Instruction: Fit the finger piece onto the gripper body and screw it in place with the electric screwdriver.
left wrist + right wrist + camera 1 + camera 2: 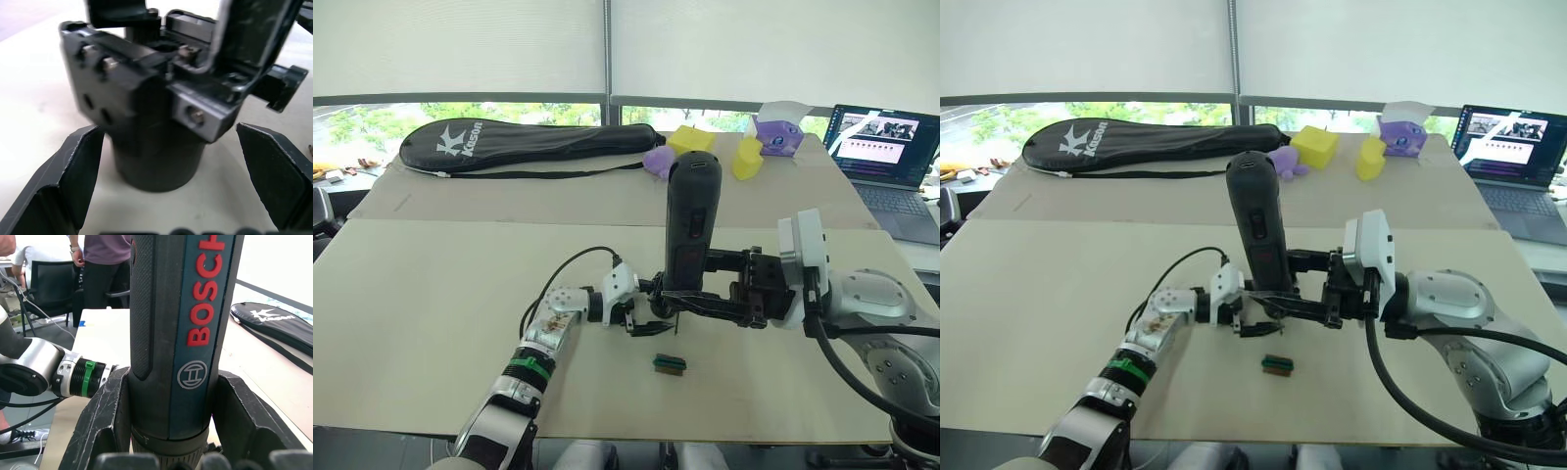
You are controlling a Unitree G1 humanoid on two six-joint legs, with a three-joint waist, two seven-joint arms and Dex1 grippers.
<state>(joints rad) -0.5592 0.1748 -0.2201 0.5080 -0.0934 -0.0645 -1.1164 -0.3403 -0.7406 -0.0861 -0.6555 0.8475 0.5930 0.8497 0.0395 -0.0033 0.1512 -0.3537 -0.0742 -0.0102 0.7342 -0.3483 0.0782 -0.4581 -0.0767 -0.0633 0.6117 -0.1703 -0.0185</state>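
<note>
Left eye view puts the nearest loose thing first: one small green-brown block [669, 363] lying alone on the pale surface [431, 323], just in front of the work. Behind it the left gripper [639, 315] reaches in from the left. In the left wrist view its jaws stand wide open on either side of the gripper body [156, 127], not touching it, so the body simply stands on its squat base.

From the right comes the right gripper [705, 286], its jaws closed on the one electric screwdriver [690, 230], which stands nearly upright with its nose down over the body. I cannot make out the finger piece as a separate part (it may already sit among the linkages, but the dark shapes merge).

My worry is this: with nothing clamping the body, any downward push or twist from the bit could turn or tip it, and the bit would skate off the screw head. The tall driver, held low on its barrel, might also lean and cross-thread the screw.

Farther back lie one black racket bag [524, 147], two yellow blocks [690, 140], two purple shapes and one open laptop [886, 157] at the far right.
</note>
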